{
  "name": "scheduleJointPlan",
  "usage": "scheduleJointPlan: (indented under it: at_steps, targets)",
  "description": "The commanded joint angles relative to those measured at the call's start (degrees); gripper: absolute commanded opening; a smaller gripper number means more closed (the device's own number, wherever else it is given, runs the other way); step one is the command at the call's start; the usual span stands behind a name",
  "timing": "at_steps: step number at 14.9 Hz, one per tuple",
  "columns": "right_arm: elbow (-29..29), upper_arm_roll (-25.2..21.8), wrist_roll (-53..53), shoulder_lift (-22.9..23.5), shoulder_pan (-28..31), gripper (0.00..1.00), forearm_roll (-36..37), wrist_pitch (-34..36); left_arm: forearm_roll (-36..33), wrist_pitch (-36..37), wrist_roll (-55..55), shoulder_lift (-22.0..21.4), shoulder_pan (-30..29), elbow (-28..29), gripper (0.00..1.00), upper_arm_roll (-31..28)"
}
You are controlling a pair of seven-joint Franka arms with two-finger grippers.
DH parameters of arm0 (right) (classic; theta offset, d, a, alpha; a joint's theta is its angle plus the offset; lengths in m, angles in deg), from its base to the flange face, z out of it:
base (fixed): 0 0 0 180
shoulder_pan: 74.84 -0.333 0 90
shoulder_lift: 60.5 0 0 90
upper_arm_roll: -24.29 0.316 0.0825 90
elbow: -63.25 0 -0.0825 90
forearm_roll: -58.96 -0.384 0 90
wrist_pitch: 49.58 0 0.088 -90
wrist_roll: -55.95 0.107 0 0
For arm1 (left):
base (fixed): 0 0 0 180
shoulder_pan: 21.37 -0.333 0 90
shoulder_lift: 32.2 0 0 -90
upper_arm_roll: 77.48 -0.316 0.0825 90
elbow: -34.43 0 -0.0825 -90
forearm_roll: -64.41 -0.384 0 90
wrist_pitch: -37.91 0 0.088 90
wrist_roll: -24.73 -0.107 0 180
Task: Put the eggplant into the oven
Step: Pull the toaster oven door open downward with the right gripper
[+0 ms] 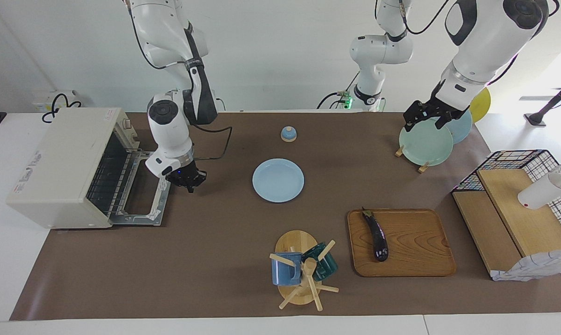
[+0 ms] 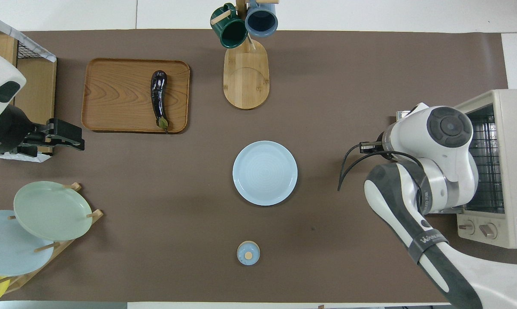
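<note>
The toaster oven point(image 1: 70, 165) sat at nine o'clock on the bench point(image 1: 206, 242), its glass door point(image 1: 143, 197) dropped flat and the wire rack showing. The right hand point(image 1: 188, 179), fingertips together and empty, hung just beyond the door's outer edge. The eggplant point(image 1: 377, 235) lay on a wooden tray point(image 1: 415, 244) at four o'clock, stem cap toward the robots. The left hand point(image 1: 424, 116), fingers apart, waited high beside the green plate point(image 1: 427, 144) in the rack at one o'clock. A pale blue plate point(image 1: 278, 180) lay at centre.
</note>
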Motion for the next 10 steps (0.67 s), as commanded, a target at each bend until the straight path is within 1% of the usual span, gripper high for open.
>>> scheduleJointPlan:
  at_steps: [1, 2, 4, 5, 6, 7, 8, 9, 10]
  targets:
    - [8.6, -0.3, -0.4, -1.8, 2.1, 0.0, -1.1, 13.6, -0.9, 0.3, 0.3, -1.8, 0.2, 1.1, 1.0, 0.2]
    - [11.7, -0.5, -0.4, -2.1, 2.5, 0.0, -1.1, 18.3, -0.8, -1.1, 0.2, -2.1, 0.2, 1.9, 1.0, 0.4]
    - [16.3, -0.7, -0.7, -3.6, 2.8, 0.0, -1.0, 25.9, -0.6, -7.1, 0.2, -1.5, 0.3, 3.7, 1.0, 0.5]
    - [18.3, -0.8, -0.7, -4.6, 2.8, 0.0, -1.0, 29.0, -0.6, -9.0, 0.2, -0.1, 0.5, 3.7, 1.0, 0.6]
    - [19.4, -0.8, -0.7, -5.9, 3.5, 0.0, -1.0, 31.7, -0.4, -11.2, 0.2, 2.2, 0.9, 3.3, 1.0, 0.6]
    - [19.6, -0.8, -0.8, -7.1, 4.4, 0.02, -1.0, 33.1, -0.1, -13.4, 0.2, 4.6, 1.1, 2.8, 1.0, 0.6]
    - [19.4, -0.8, -0.9, -7.9, 5.6, 0.1, -1.1, 33.6, 0.6, -15.3, 0.0, 7.9, 1.1, 1.5, 1.0, 0.6]
    - [19.3, -0.8, -0.9, -8.1, 6.2, 0.21, -1.1, 33.6, 1.4, -17.4, 0.0, 11.3, 1.2, 0.2, 1.0, 0.6]
    - [19.1, -0.8, -1.0, -8.2, 6.4, 0.38, -1.2, 33.7, 2.3, -19.9, 0.0, 14.3, 1.2, -0.8, 1.0, 0.6]
